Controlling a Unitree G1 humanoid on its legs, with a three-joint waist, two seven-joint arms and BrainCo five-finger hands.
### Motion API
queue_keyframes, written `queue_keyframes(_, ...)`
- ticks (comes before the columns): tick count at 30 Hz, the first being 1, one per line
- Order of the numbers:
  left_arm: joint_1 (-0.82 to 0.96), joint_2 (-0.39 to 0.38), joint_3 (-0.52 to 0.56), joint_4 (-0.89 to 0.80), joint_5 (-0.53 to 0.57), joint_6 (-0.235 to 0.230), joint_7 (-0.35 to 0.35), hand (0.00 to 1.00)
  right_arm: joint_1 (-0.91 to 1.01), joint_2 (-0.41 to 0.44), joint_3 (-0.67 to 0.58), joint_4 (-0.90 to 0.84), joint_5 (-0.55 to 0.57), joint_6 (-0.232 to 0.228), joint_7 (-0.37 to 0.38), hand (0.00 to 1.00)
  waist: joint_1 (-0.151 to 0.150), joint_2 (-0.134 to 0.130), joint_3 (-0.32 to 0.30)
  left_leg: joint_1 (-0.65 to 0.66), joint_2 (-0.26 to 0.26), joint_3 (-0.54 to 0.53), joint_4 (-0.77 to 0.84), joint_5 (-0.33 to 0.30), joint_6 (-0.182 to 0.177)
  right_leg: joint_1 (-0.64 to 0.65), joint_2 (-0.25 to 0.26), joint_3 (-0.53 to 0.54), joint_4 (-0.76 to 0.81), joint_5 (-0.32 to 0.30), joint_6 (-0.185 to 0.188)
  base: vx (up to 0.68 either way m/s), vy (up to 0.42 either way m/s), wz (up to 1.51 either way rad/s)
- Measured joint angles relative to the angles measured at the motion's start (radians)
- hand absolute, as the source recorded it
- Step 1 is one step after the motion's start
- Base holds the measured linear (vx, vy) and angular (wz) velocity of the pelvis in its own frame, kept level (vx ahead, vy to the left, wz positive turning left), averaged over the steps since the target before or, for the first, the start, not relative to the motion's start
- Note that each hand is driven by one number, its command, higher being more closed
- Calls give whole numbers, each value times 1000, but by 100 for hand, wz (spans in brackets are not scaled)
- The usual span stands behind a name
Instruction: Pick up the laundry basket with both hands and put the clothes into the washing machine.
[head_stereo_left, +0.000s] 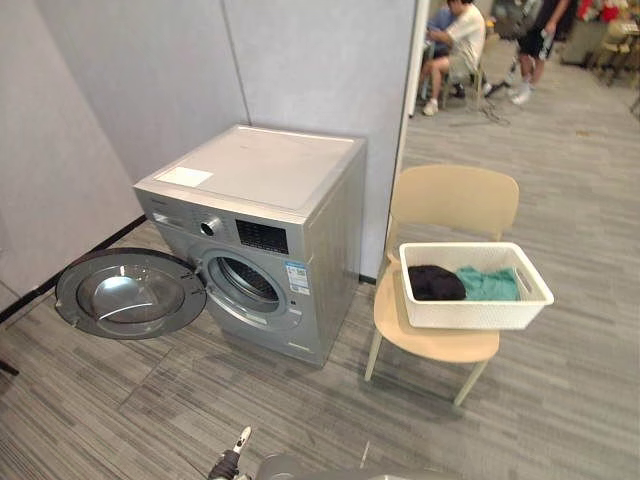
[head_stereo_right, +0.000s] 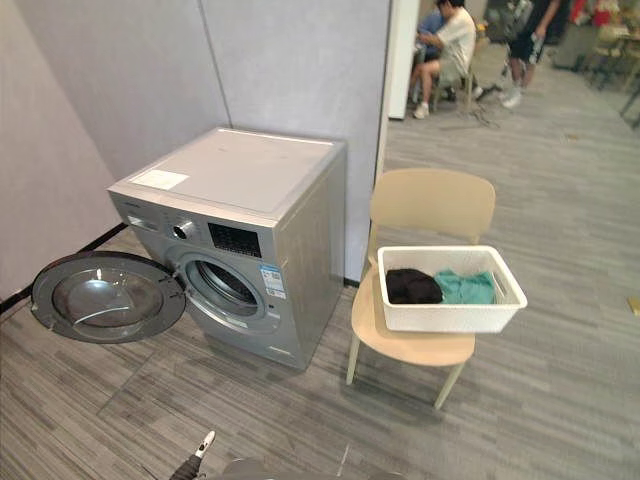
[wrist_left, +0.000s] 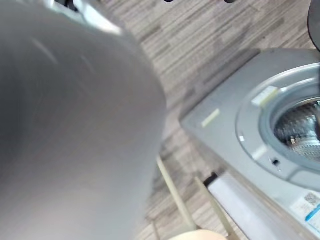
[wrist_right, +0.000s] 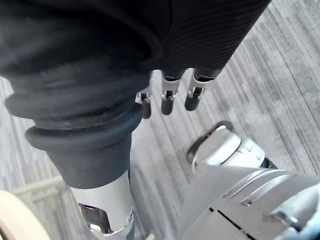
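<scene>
1. Left eye view: the laundry basket (head_stereo_left: 475, 315) is sitting on the seat of a chair (head_stereo_left: 455, 198) right of centre. It is well apart from the left hand (head_stereo_left: 238, 445), which is showing at the bottom edge, left of centre. I cannot tell whether that hand is spread or closed. The basket is a white rectangular tub with a broad rim, standing upright. It is holding two garments side by side, one black garment (head_stereo_left: 435, 283) and one teal garment (head_stereo_left: 488, 284). One washing machine (head_stereo_left: 260, 210) is standing just left of the chair, with its one round door (head_stereo_left: 130, 293) hanging open toward the lower left.
2. Right eye view: a seated person (head_stereo_right: 452, 40) and a standing person (head_stereo_right: 530, 40) are showing in the upper right corner, far behind the chair.
3. Left wrist view: the washing machine's front is showing at the right, with its drum (wrist_left: 302, 132) lying open.
4. Right wrist view: the right hand (wrist_right: 168, 100) is hanging over the grey floor (wrist_right: 280, 75). Its fingers (wrist_right: 193, 97) are hanging loosely in a row and gripping nothing.
</scene>
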Motion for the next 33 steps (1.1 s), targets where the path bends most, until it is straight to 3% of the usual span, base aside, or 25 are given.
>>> queue_keyframes(2, 21, -5, 1, 4, 21, 4, -2, 0, -1, 9, -2, 1, -2, 5, 0, 0, 7, 12, 10, 30, -79, 36, -86, -116, -13, -9, 5, 43, -11, 33, 0, -42, 163, -21)
queue_keyframes(3, 37, -15, 2, 4, 28, 8, -3, 0, -3, 15, 7, -3, -1, 4, 0, 0, 14, 14, 12, 89, -74, 40, -177, -185, -52, -27, 21, 58, 0, 60, 23, -94, 158, -25)
queue_keyframes(4, 50, -30, 25, 4, 30, 10, -4, 0, -8, 4, 26, -7, -7, 5, 4, 0, 21, 33, 14, 148, -74, 34, -293, -290, 7, -38, 31, 67, 2, 62, 27, -79, 132, -38)
queue_keyframes(5, 53, -37, 46, 3, 31, 14, -5, 0, -7, 2, 42, -2, -18, 6, 1, 0, 37, 22, 23, 157, -85, 62, -297, -288, 10, -34, 17, 89, -1, 70, 34, -27, 218, -69)
queue_keyframes(6, 86, -32, 73, 3, 44, 19, -3, 0, -9, -1, 98, -13, -36, 8, 1, 0, 54, 8, 14, 182, -94, 113, -347, -262, 40, -50, 5, 95, 19, 85, 15, 29, 183, -93)
queue_keyframes(10, 86, -6, 61, 1, 61, 26, -1, 0, -1, 8, 213, -85, -43, -2, 4, 0, 50, -20, -41, 252, -109, 162, -498, -200, 33, -57, -14, 46, -24, 104, -6, 108, 67, -42)
queue_keyframes(14, -4, -15, 13, 0, 63, 23, 0, 0, 0, -3, 214, -82, -44, -5, 5, 0, 52, -2, -80, 275, -106, 125, -588, -142, 9, -54, -12, -8, -53, 110, 17, 207, -30, 16)
queue_keyframes(19, -83, -59, -70, 1, 56, 17, -1, 0, -17, -4, 203, -80, -43, -5, 5, 0, 52, 23, -89, 293, -108, 95, -585, -92, 8, -28, -13, -31, -54, 101, 23, 124, -73, 1)
queue_keyframes(22, -103, -56, -89, 0, 55, 13, 0, 0, -23, 20, 188, -85, -41, -9, 5, 0, 50, -5, -75, 300, -117, 107, -585, -94, 9, -98, -19, -23, 95, 45, 35, -30, -76, -15)
queue_keyframes(23, -105, -52, -88, -17, 54, 13, -1, 0, -28, 36, 186, -108, -39, -9, 5, 0, 51, -28, -58, 306, -120, 135, -587, -104, 20, -198, -16, -12, 273, 35, 46, -128, -64, -29)
queue_keyframes(24, -105, -44, -88, -30, 54, 12, -1, 0, -25, 41, 186, -126, -39, -10, 5, 0, 49, -42, -48, 307, -122, 149, -582, -116, 22, -240, -16, -6, 352, 35, 46, -198, -94, -35)
queue_keyframes(25, -109, -27, -86, -38, 54, 10, 0, 0, -24, 59, 188, -165, -31, -15, 5, 0, 38, -66, -13, 324, -112, 172, -563, -175, 11, -307, -15, -1, 498, 40, 54, -113, -51, -19)
queue_keyframes(27, -99, -4, -67, -40, 55, 11, 0, 0, -30, 76, 185, -173, -20, -15, 9, 0, 25, -77, 15, 332, -94, 191, -522, -205, 8, -325, -13, 6, 562, 47, 49, -148, -215, -37)
queue_keyframes(28, -61, -6, 4, -37, 55, 18, 0, 0, 4, 69, 144, -207, 12, -13, 14, 0, 29, -73, 12, 329, -29, 194, -524, -203, -31, -351, -93, 32, 603, 19, -14, -44, -496, -37)
queue_keyframes(29, -59, -7, 10, -36, 56, 18, 0, 0, 9, 75, 143, -208, 21, -13, 14, 0, 25, -83, 4, 339, -20, 187, -541, -208, -66, -282, -113, 62, 444, 32, 32, 87, -493, -16)
queue_keyframes(30, -59, -7, 18, -36, 56, 18, 0, 0, 9, 75, 140, -209, 30, -13, 11, 0, 25, -84, -4, 339, -15, 181, -546, -207, -68, -252, -107, 52, 397, -8, 66, 176, -332, -15)
queue_keyframes(31, -56, -28, 27, -35, 57, 18, -2, 0, 8, 75, 112, -240, 45, -10, 0, 0, 27, -51, -14, 334, 5, 176, -561, -196, -74, -233, -89, 29, 339, -51, 70, 130, -262, -15)
queue_keyframes(33, -54, -71, 45, -37, 57, 17, 0, 0, 40, 76, 62, -474, 48, 12, -17, 0, 11, -9, -29, 324, 45, 152, -593, -155, -101, -254, -57, -5, 340, -80, 84, 104, -281, 7)
